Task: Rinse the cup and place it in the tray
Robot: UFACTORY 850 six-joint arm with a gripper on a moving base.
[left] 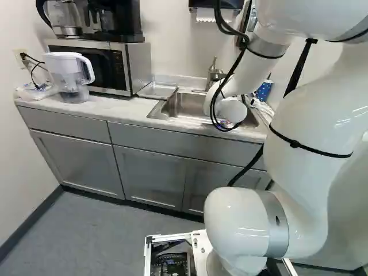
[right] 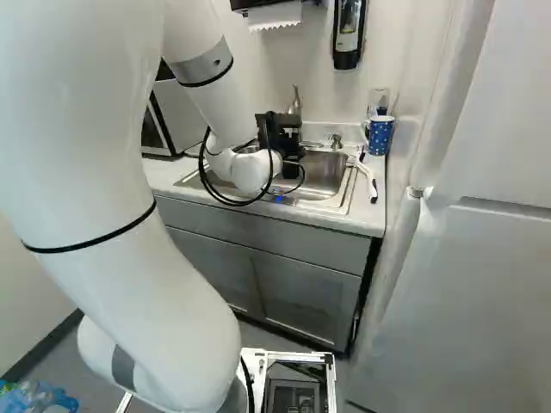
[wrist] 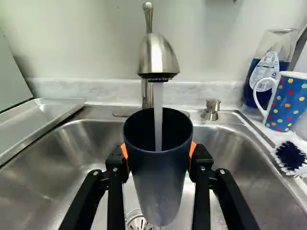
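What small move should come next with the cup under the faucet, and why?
I'd probably tip the cup to empty it into the sink: the stream from the faucet falls into its upward-facing mouth, so water is likely collecting, and the gripper holds it from both sides.

Layout around the black two-fingered gripper [right: 280, 129], over the square-cornered steel sink [wrist: 62, 158]
Between its fingers: the dark cylindrical cup [wrist: 160, 177], under the domed metal faucet [wrist: 157, 52]. Left of the gripper: the shallow rectangular metal tray [wrist: 38, 120], then the boxy black-and-steel microwave [left: 98, 66]. Right of it: the blue dotted cylindrical mug [wrist: 288, 103], with the clear-topped blue bottle [wrist: 266, 69] behind and the round blue-and-white bristled brush [wrist: 290, 155] before.
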